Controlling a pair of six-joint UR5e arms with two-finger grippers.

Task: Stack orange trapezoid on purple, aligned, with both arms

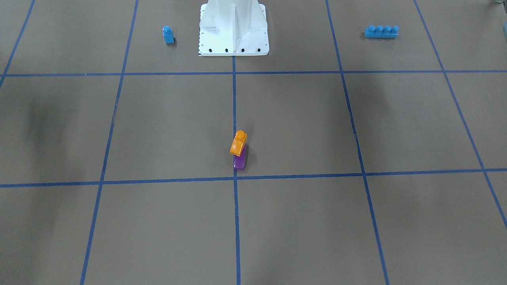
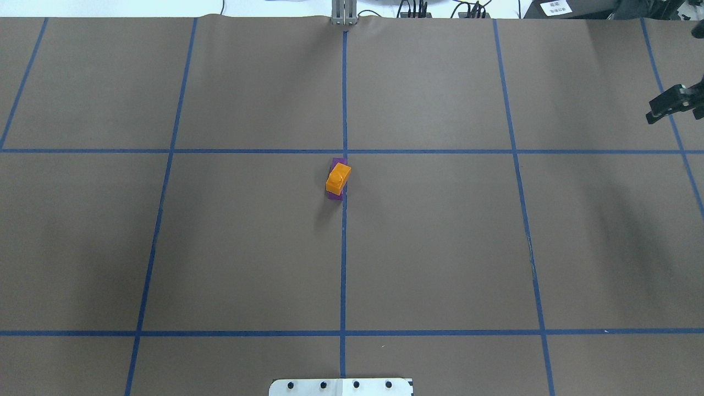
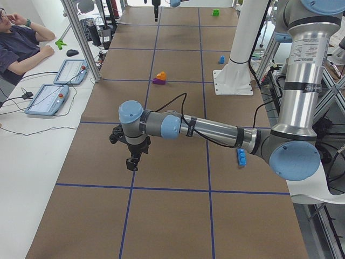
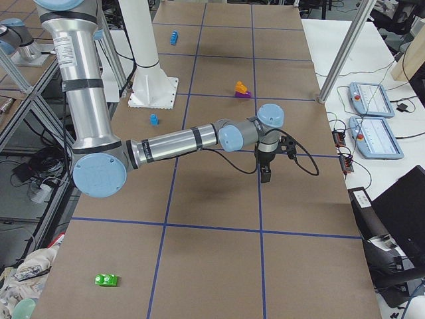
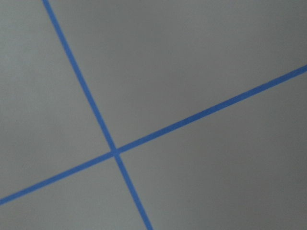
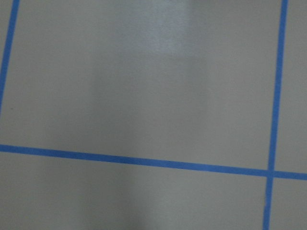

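The orange trapezoid (image 1: 239, 142) sits on top of the purple brick (image 1: 239, 161) at the table's middle, beside the centre blue line. In the overhead view the orange brick (image 2: 338, 177) is turned a little off the purple one (image 2: 334, 195). Neither gripper touches them. My left gripper (image 3: 132, 162) hangs over the table far from the stack, fingers down; it is open. My right gripper (image 4: 266, 175) hangs over the other end; a black part of it shows at the overhead view's right edge (image 2: 675, 102); it is open. Both wrist views show only bare mat.
A small blue one-stud brick (image 1: 168, 35) and a long blue four-stud brick (image 1: 381, 31) lie on either side of the white pedestal (image 1: 233, 39). A green brick (image 4: 106, 280) lies near the right end. An operator (image 3: 21, 46) sits with tablets beside the table.
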